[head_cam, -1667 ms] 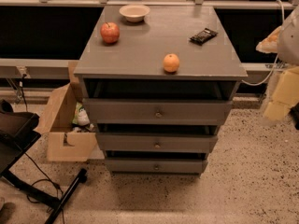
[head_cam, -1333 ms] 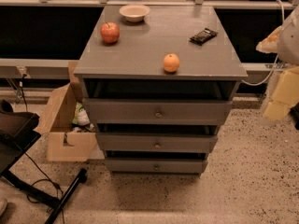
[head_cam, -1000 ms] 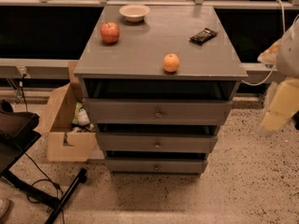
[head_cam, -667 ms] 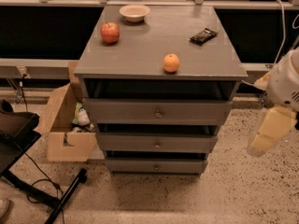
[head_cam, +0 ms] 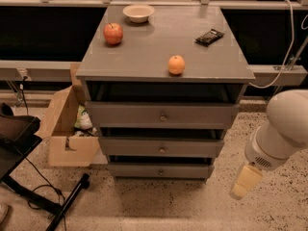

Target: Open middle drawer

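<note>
The grey cabinet holds three drawers, one above the other. The middle drawer is the second one, with a flat grey front and a small round metal knob. It sits pushed in, like the top drawer and the bottom drawer. My white arm comes in from the right edge. My gripper, a cream-coloured end, hangs low to the right of the cabinet, beside the bottom drawer and well apart from the knob.
On the cabinet top lie a red apple, an orange, a white bowl and a dark snack packet. An open cardboard box stands at the cabinet's left. Black stand legs lie on the speckled floor.
My arm has swung down from the height of the cabinet top at the right edge to low beside the bottom drawer. The drawers and the things on top have not moved.
</note>
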You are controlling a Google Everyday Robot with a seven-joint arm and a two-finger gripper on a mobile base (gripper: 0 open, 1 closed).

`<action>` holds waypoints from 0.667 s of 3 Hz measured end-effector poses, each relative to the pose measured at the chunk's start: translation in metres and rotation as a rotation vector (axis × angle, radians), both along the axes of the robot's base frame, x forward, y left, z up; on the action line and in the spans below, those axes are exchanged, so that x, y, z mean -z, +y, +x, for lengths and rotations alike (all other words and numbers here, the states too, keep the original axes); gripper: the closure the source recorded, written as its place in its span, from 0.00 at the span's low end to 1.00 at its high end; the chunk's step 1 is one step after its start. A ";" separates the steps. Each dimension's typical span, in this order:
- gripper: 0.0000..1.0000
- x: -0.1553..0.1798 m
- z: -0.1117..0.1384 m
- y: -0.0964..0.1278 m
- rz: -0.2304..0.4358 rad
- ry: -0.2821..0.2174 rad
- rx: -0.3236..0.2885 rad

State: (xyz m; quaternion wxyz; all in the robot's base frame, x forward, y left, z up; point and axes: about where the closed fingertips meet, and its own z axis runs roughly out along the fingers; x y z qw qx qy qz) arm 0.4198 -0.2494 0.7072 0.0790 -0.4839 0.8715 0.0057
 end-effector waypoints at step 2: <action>0.00 0.069 0.037 0.016 -0.018 -0.019 -0.116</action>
